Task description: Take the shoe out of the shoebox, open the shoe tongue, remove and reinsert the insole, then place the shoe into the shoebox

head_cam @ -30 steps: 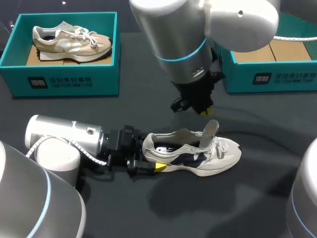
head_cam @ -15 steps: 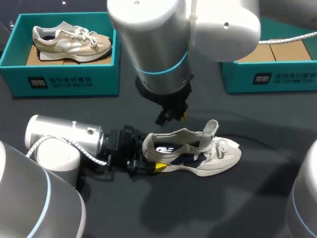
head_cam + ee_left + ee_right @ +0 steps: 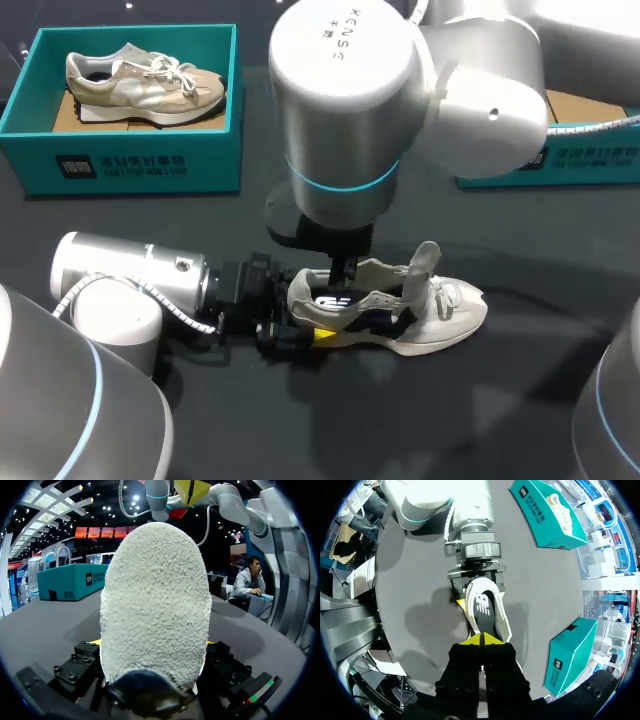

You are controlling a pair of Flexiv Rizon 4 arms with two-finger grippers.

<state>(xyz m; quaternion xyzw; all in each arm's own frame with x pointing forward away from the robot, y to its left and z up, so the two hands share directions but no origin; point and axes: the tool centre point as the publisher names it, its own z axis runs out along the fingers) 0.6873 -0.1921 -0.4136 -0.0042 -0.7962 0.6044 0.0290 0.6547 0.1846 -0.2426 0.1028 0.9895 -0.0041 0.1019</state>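
A white and navy shoe (image 3: 445, 312) lies on its sole on the dark table, toe to the right, with its tongue (image 3: 426, 258) pulled upright. The printed insole (image 3: 483, 606) shows inside the opening. My left gripper (image 3: 303, 328) lies flat at the heel, with a finger on each side of it and touching it. In the left wrist view the white heel (image 3: 155, 600) fills the space between the fingers. My right gripper (image 3: 482, 640) hangs just above the shoe's opening (image 3: 340, 298), its yellow tips pressed together and holding nothing.
A teal shoebox (image 3: 130, 160) at the back left holds a tan shoe (image 3: 145, 80). A second teal shoebox (image 3: 560, 165) stands at the back right, partly hidden behind my right arm. Bare dark table lies in front of the shoe.
My right arm has swung left from beside the tongue and come down, so its shut gripper now sits over the shoe's opening. The left gripper and the shoe have stayed put.
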